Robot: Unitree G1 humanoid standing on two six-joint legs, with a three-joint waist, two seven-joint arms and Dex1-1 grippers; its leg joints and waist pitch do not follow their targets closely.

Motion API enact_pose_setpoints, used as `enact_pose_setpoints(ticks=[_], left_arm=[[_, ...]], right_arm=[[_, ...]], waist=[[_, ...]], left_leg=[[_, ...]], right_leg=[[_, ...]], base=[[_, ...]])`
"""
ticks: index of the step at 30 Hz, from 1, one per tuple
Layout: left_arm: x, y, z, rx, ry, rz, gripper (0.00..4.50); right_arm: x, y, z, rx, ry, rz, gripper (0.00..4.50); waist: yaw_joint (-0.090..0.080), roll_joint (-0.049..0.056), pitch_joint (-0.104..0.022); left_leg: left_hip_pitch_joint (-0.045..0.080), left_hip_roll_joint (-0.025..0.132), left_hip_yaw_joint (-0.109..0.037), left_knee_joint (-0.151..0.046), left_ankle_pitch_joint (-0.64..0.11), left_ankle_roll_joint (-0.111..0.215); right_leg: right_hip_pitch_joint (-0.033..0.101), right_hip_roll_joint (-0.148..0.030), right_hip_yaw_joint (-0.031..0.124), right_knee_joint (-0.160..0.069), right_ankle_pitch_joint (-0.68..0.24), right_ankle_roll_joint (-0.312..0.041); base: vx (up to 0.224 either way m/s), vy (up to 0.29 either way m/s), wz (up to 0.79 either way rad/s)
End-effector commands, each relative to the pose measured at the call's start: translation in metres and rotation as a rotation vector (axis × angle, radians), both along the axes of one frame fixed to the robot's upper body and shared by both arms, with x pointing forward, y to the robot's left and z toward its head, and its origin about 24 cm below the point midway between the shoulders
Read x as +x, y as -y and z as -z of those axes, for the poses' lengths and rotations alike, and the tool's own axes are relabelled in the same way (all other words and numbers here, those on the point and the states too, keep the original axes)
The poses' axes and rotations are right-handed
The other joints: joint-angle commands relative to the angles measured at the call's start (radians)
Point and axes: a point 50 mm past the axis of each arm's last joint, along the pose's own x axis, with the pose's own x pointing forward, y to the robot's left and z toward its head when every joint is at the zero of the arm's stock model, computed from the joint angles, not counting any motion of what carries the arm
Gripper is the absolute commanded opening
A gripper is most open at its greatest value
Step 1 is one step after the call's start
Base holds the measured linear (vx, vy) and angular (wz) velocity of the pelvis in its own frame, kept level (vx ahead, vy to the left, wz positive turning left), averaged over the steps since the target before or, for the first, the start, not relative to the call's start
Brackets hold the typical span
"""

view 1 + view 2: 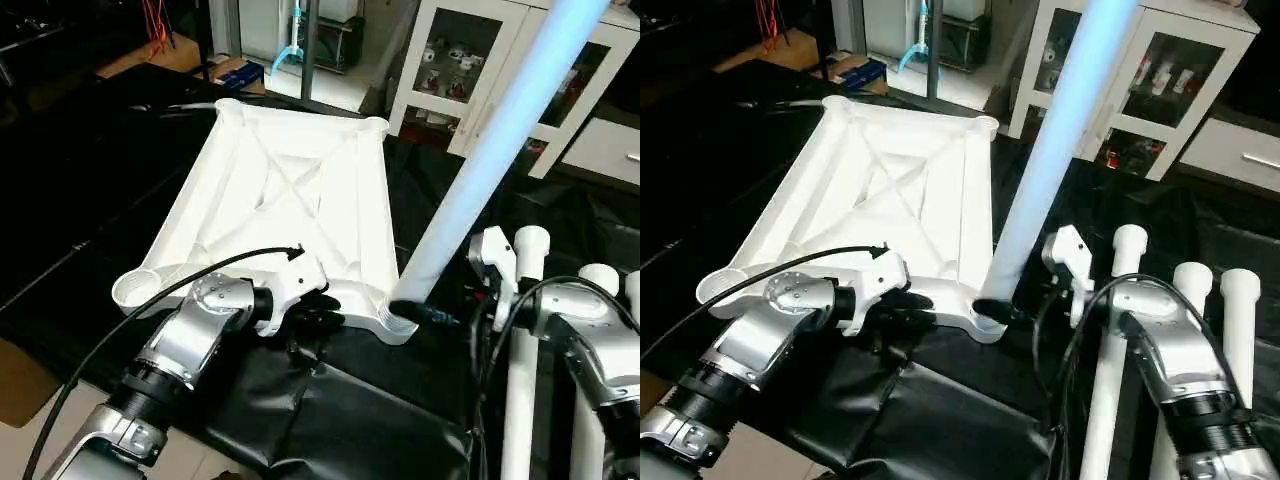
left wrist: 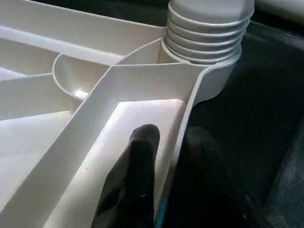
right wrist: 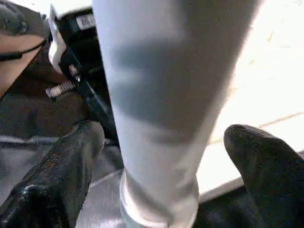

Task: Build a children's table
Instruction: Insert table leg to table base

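The white plastic ribbed tabletop (image 1: 290, 190) lies inverted; the left gripper (image 2: 164, 156) pinches its near rim. The right gripper (image 3: 164, 161) stands open (fingers clear) around the white tube leg (image 1: 500, 140) seated in the corner socket (image 1: 400, 318).

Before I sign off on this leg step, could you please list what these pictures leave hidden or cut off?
- Top of the standing leg: cut off by the upper edge in both eye views.
- How deep that leg sits in its socket: hidden inside the socket, left wrist view.
- Near ends of the spare legs: cut off by the lower edge, eye views.
- Tabletop near rim at the left gripper: covered by its fingers.
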Motion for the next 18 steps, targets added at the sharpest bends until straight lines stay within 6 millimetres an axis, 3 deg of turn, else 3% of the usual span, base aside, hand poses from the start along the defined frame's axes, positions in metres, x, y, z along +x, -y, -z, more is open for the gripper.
enact_pose_setpoints(ticks=[1,18], left_arm=[[0.0011,0.0063,-0.0149,-0.048,0.058,0.043,0.7],[0.0004,0.0011,-0.0148,-0.041,0.049,0.046,0.7]], right_arm=[[0.0006,0.0019,-0.0026,-0.027,0.015,-0.019,4.13],[0.0023,-0.0058,0.0012,-0.003,0.021,-0.031,2.57]], waist=[[-0.002,0.004,-0.066],[-0.001,0.01,-0.068]], left_leg=[[0.014,0.061,-0.027,-0.07,-0.101,0.087],[0.017,0.062,-0.026,-0.068,-0.09,0.087]], right_leg=[[0.065,-0.079,0.042,-0.053,-0.149,-0.239],[0.066,-0.077,0.042,-0.047,-0.103,-0.259]], base=[[0.0,0.0,0.0],[0.0,0.0,0.0]])
